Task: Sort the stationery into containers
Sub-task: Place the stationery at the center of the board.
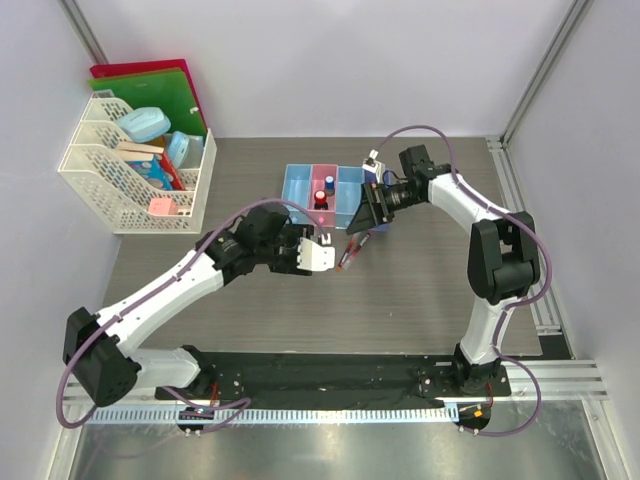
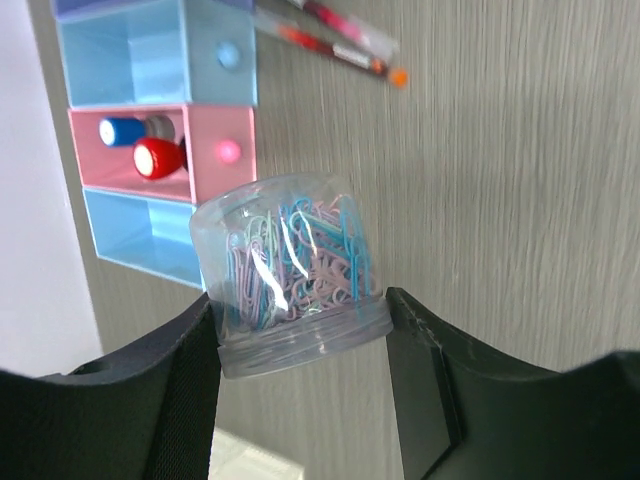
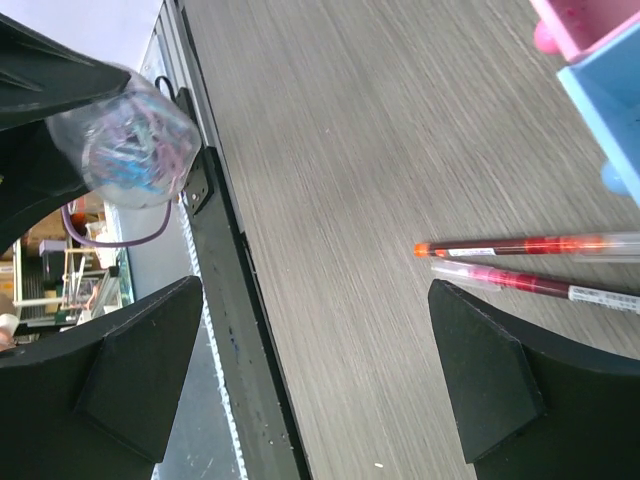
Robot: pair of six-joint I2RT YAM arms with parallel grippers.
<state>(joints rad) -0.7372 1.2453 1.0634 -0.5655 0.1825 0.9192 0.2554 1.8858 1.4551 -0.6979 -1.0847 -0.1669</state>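
Note:
My left gripper (image 2: 300,330) is shut on a clear jar of pastel paper clips (image 2: 295,265) and holds it above the table; the jar also shows in the right wrist view (image 3: 130,145). The joined bins (image 1: 300,187) lie just beyond it. The pink bin (image 2: 225,125) holds a blue piece (image 2: 122,130) and a red piece (image 2: 157,158). Two red-and-black pens (image 3: 530,260) lie side by side on the table near the bins. My right gripper (image 3: 315,350) is open and empty, above the table beside the pens. The far-right bin is hidden by the right arm.
A white lattice rack (image 1: 130,175) with boxes stands at the back left, with green and red folders (image 1: 150,85) behind it. Pale walls close in the table on three sides. The black base plate (image 1: 330,375) runs along the near edge.

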